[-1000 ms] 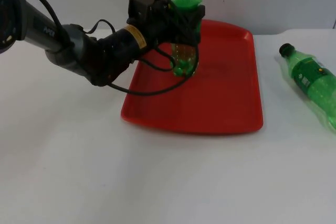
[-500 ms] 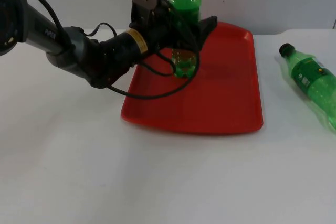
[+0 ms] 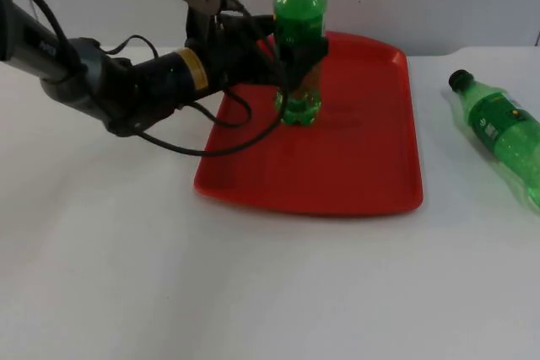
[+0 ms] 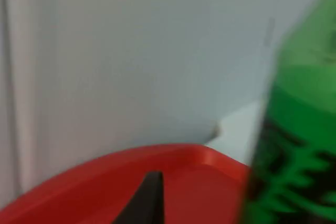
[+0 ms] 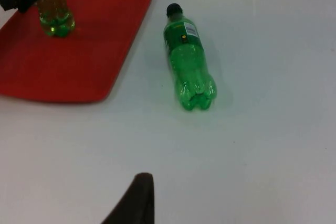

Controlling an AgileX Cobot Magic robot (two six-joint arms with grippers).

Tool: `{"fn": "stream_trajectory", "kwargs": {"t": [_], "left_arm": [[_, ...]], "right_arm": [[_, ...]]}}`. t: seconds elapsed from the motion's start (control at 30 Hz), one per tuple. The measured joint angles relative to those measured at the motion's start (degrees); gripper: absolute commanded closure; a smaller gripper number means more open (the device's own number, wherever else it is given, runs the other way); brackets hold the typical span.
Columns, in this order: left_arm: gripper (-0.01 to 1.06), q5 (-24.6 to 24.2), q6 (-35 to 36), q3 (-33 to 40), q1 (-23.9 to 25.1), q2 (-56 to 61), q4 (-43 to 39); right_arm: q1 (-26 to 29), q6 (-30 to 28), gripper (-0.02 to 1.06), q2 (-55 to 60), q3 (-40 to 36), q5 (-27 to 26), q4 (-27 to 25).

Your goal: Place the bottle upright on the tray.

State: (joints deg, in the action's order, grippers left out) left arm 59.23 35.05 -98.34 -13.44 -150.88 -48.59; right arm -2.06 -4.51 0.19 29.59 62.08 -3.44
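Observation:
A green bottle (image 3: pixel 299 14) stands upright on the red tray (image 3: pixel 363 158), near its far left part. My left gripper (image 3: pixel 291 43) is open at the bottle's label height. One of its fingers (image 3: pixel 310 50) crosses in front of the bottle, and the arm reaches in from the left. In the left wrist view the bottle (image 4: pixel 294 145) stands close by, off to one side of a black fingertip (image 4: pixel 148 198) over the tray (image 4: pixel 105 177). My right gripper (image 5: pixel 137 203) waits over bare table, well short of the tray (image 5: pixel 79 61).
A second green bottle (image 3: pixel 502 137) with a black cap lies on its side on the white table, right of the tray. In the right wrist view this bottle (image 5: pixel 188 61) lies beside the tray's edge. The grey partition wall rises behind the tray.
The left gripper opened and let go of the bottle, but is still around it. The bottle stays upright on the tray.

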Motion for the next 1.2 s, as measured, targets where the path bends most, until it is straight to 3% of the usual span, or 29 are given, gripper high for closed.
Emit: {"fn": "stream_trajectory", "kwargs": {"t": [0.13,0.3,0.5,0.73,1.2], "left_arm": [[0.07,4.79,1.46,0.0,0.74,0.0,-8.65],[0.07,5.99,4.5,0.0,0.74,0.0,-13.03],[0.07,5.78,5.48,0.0,1.04,0.0,-15.48],[0.07,2.09,5.56,0.0,2.84,0.0,-15.69],[0.07,2.21,9.05,0.0,7.31,0.29,-18.82]], "right_arm": [[0.0,0.0,-0.01,0.0,0.0,0.0,0.0],[0.0,0.0,-0.01,0.0,0.0,0.0,0.0],[0.0,0.0,-0.01,0.0,0.0,0.0,0.0],[0.0,-0.11,-0.01,0.0,0.0,0.0,0.0],[0.0,-0.11,-0.01,0.0,0.0,0.0,0.0]]}}
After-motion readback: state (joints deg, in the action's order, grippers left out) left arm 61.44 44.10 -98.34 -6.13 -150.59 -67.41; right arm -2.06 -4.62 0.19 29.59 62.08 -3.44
